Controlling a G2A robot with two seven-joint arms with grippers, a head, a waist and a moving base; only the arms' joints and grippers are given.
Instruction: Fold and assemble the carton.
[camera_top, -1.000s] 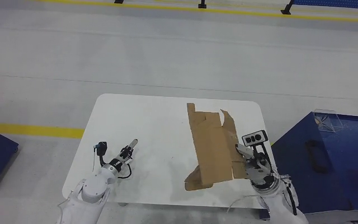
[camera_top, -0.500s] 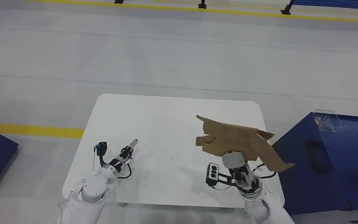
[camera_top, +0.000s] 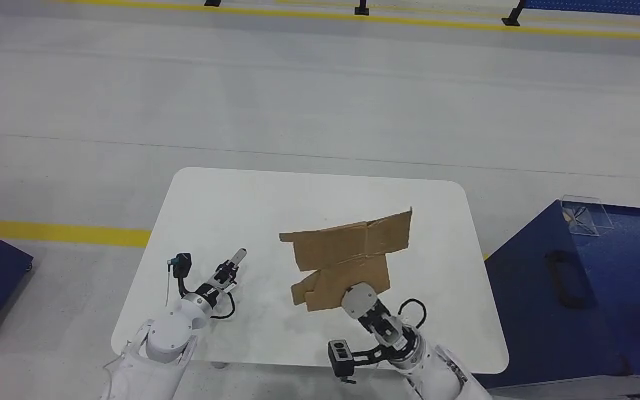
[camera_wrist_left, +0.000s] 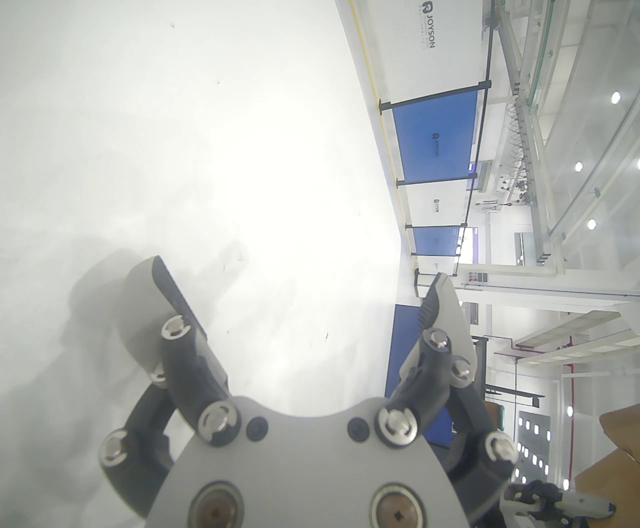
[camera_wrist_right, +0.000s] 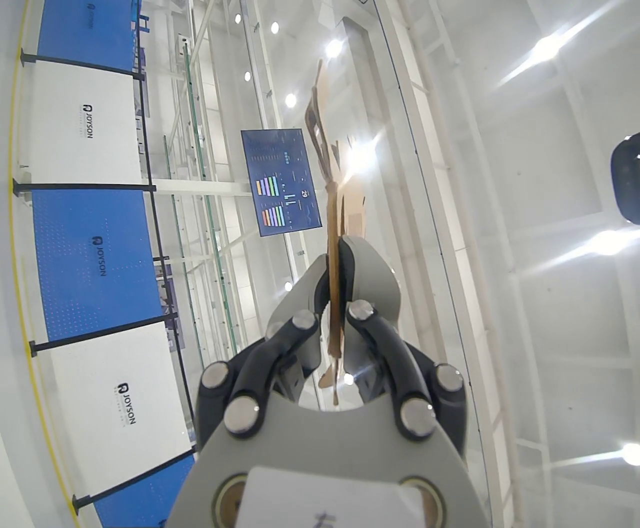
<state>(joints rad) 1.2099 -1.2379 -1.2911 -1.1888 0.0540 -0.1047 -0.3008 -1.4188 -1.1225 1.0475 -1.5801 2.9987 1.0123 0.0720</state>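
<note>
The flattened brown carton (camera_top: 345, 257) hangs above the middle of the white table (camera_top: 250, 215), held up by its near edge. My right gripper (camera_top: 352, 296) is shut on that edge. In the right wrist view the carton (camera_wrist_right: 332, 210) shows edge-on, clamped between the fingers of the right gripper (camera_wrist_right: 334, 280) and pointing up toward the ceiling. My left gripper (camera_top: 236, 257) sits low over the table's near left part, well apart from the carton. Its fingers stand open with nothing between them in the left wrist view (camera_wrist_left: 300, 295).
A blue bin (camera_top: 565, 290) stands just off the table's right side. Bare white tabletop lies to the left and far side of the carton. Grey floor with a yellow line (camera_top: 70, 234) surrounds the table.
The right arm has swung the carton from the table's right side, lower through the air and over toward the middle, turning it as it went. The left arm has not moved.
</note>
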